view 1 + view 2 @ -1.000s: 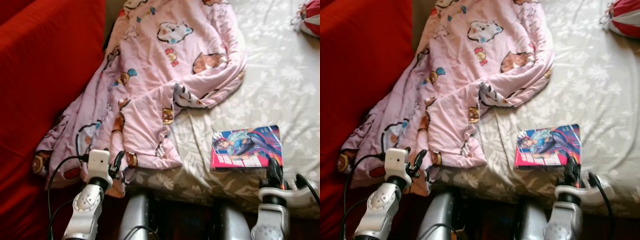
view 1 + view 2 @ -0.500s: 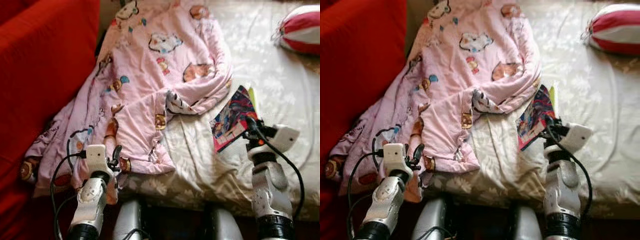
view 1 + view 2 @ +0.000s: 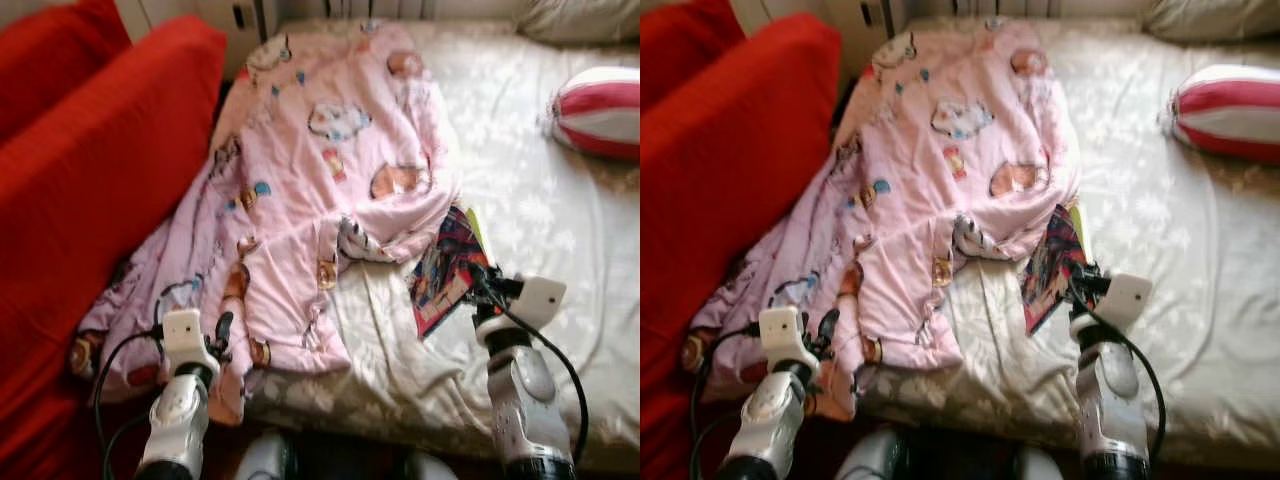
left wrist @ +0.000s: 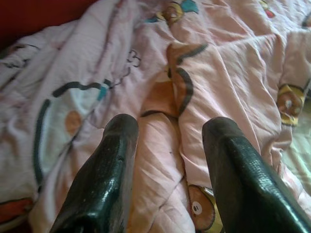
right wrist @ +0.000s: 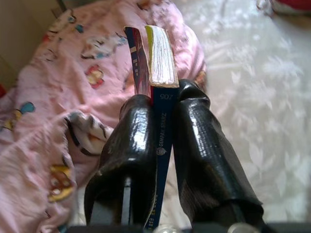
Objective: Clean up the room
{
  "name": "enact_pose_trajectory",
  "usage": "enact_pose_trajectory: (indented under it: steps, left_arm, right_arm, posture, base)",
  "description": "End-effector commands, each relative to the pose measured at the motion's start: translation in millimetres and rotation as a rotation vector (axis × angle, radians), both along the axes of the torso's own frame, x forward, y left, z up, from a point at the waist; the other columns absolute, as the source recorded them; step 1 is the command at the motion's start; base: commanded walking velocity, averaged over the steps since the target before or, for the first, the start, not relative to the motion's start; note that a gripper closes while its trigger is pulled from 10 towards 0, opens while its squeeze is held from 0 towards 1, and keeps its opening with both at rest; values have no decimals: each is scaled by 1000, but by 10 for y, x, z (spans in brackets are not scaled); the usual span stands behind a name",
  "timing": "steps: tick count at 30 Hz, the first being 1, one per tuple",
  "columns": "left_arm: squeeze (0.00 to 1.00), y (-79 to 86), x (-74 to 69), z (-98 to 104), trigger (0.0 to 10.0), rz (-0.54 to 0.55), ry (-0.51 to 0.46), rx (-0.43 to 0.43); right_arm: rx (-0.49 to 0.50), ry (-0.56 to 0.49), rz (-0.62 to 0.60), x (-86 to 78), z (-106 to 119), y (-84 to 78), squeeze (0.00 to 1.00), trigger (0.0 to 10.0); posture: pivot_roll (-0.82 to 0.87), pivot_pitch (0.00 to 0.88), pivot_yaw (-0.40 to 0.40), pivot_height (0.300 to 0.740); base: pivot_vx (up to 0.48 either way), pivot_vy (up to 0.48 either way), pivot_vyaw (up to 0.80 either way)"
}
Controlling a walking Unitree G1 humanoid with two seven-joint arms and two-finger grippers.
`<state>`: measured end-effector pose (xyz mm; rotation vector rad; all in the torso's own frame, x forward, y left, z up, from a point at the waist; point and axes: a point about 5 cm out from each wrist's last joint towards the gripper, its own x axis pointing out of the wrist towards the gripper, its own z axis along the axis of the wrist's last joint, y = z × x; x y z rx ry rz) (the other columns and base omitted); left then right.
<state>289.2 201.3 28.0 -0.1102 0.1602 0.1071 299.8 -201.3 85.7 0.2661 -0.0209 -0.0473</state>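
Right wrist view: right gripper [image 5: 163,121] jaws clamp book [image 5: 158,63]; left wrist view: left gripper [image 4: 170,131] jaws wide over blanket [image 4: 233,63].

2 silver metal arms w/ rounded glossy casings, dark rings near the base. Each wrist carries a white boxy camera block, w/ a black cable looping down beside the forearm. Left gripper [image 4: 167,145] and right gripper [image 5: 165,131]: 2 long black fingers each, rubbery, slightly shiny, blunt rounded tips.
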Motion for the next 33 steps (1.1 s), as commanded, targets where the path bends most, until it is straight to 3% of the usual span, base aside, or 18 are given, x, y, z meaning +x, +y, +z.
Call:
enact_pose_trajectory:
  steps: [1,8,16,21,26,33]
  left_arm:
    - [0,40,-114,-138,10000,41,51,-25]
    - [0,-35,-178,-237,10000,58,79,-59]
    - [0,-115,-173,-259,10000,50,83,-69]
    - [0,-85,-163,-244,10000,56,75,-54]
    - [0,-70,-127,-206,10000,44,61,-34]
    - [0,-45,-128,-203,10000,46,59,-19]
  right_arm:
    - [-19,-43,12,-4,94,-13,0,10000]
    - [-83,-39,67,-40,112,-47,0,10000]
    - [-8,5,19,5,38,-74,0,10000]
    - [-21,15,25,16,10,-17,0,10000]
    - [-18,51,-31,15,-20,-122,0,10000]
    - [-11,47,-36,11,-42,-79,0,10000]
  posture:
    - [-7,108,6,740]
    - [-19,89,-27,740]
    - [-5,71,-36,740]
    - [-4,64,-33,740]
    - [-9,78,-22,740]
    - [-9,93,-15,740]
  base:
    - [0,0,0]
    - [0,0,0]
    - [0,0,0]
    - [0,0,0]
    - [0,-422,-431]
    - [0,-480,-718]
